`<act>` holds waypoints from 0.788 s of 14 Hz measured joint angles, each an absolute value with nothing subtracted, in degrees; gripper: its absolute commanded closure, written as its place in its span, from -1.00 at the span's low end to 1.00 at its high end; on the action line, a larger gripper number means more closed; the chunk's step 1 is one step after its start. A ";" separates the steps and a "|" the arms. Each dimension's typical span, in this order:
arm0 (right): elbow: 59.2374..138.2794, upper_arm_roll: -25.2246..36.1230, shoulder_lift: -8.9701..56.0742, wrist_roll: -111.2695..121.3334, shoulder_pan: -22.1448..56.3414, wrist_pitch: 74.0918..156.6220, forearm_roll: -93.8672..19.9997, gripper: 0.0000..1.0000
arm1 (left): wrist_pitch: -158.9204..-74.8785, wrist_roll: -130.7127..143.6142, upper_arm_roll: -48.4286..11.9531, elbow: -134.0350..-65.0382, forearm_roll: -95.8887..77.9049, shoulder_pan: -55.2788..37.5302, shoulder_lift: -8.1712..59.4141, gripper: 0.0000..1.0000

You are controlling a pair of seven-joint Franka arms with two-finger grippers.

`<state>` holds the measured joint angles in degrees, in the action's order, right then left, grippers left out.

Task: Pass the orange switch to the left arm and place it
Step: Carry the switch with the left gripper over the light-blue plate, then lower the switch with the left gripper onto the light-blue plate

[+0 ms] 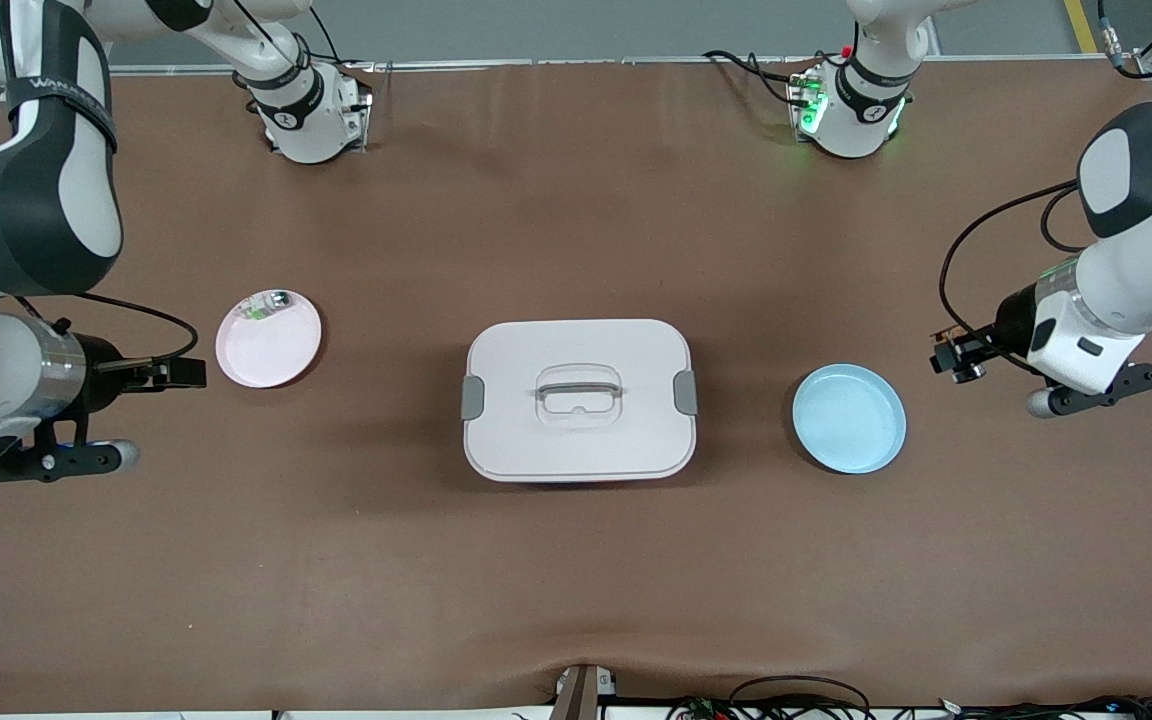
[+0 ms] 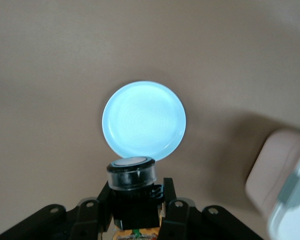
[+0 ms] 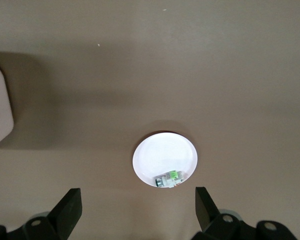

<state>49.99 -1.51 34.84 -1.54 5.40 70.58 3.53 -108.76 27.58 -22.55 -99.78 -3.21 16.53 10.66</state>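
Left gripper: While it hung in the air toward the left arm's end of the table, beside the blue plate (image 1: 849, 417), the left gripper (image 1: 956, 357) was clamped on the orange switch (image 2: 132, 175), jaws tight on its black body.
Switch position: held aloft, not on any plate; the blue plate lay bare below it.
Right gripper: the right gripper (image 3: 137, 205) waited with fingers spread wide, empty, beside the pink plate (image 1: 269, 339).
Pink plate contents: a small green-and-silver component (image 3: 170, 178) only.
Box: the box (image 1: 579, 399) sat between the two plates.
Risk, release: judged that letting go this high would let the switch bounce or roll off the plate.
Risk, grip: the hold appeared to be on the lower body only; a jolt might tilt the switch.
View difference: the left wrist view showed the grip on the switch; in the front view it was too small to make out. Only the front view showed both arms and the box's handle.
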 measured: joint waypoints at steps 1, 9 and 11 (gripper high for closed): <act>49.97 -1.57 34.42 -1.54 5.48 70.57 4.70 -1.00 | -110.25 32.11 -22.56 -99.94 -3.21 16.52 11.23 1.00; 49.66 -1.53 26.47 -1.56 4.65 69.99 5.79 -1.00 | -130.51 67.84 -22.68 -108.00 3.91 16.13 15.67 1.00; 49.68 -1.56 26.11 -1.58 4.01 68.92 5.16 -1.00 | -133.35 75.43 -22.74 -109.31 7.70 15.67 17.57 1.00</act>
<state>49.68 -1.56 26.11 -1.58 4.01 68.92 5.16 -133.35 75.43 -22.74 -109.31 7.70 15.67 17.57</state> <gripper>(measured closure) 0.000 0.581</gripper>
